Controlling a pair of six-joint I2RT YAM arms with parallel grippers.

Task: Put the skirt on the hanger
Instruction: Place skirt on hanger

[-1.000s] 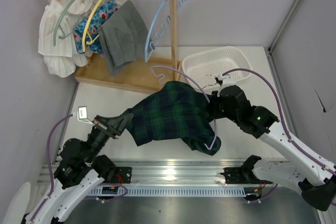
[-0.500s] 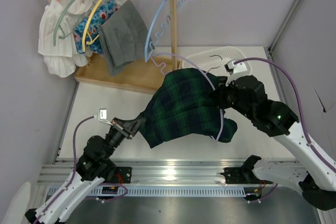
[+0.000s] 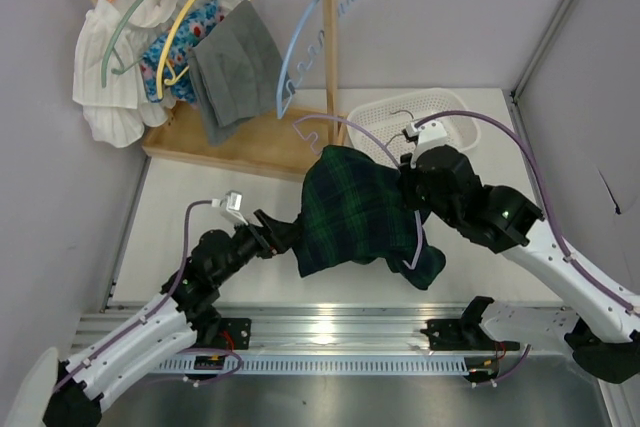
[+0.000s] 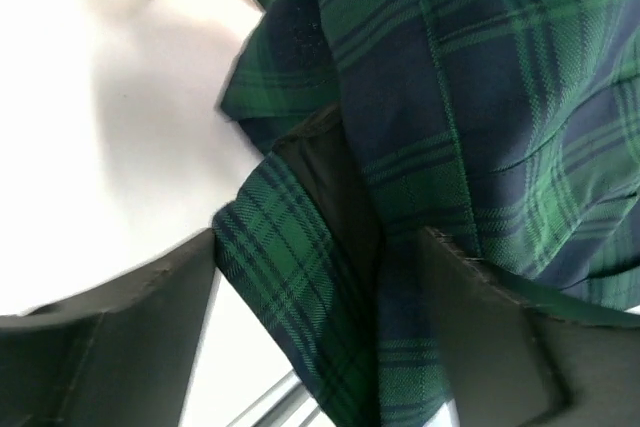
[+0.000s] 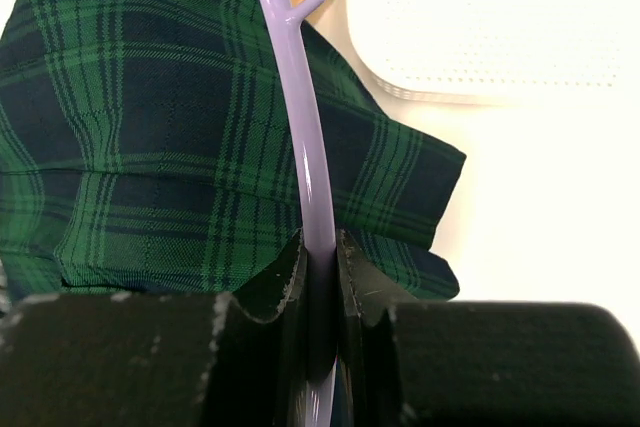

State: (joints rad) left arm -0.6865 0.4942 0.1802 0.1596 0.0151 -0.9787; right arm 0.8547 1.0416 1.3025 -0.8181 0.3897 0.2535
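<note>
The dark green and navy plaid skirt [image 3: 355, 212] hangs draped over a lilac hanger [image 3: 350, 133] above the table's middle. My right gripper [image 3: 413, 190] is shut on the hanger's lilac arm [image 5: 290, 97], with the skirt [image 5: 150, 147] just beyond its fingertips [image 5: 290, 272]. My left gripper [image 3: 284, 238] is at the skirt's lower left edge. Its jaws stand wide apart in the left wrist view, and the skirt's hem [image 4: 300, 267] hangs loose between the two fingers [image 4: 110, 337], pinched by neither.
A wooden rack [image 3: 240, 147] at the back left carries several hangers with clothes and a bare light blue hanger [image 3: 300, 47]. A white basket [image 3: 380, 107] stands behind the right arm. A metal rail [image 3: 330, 332] runs along the near edge.
My left gripper has opened and let go of the skirt's hem while its arm came right toward the skirt. The right gripper lifted the hanger; the skirt hangs more bunched.
</note>
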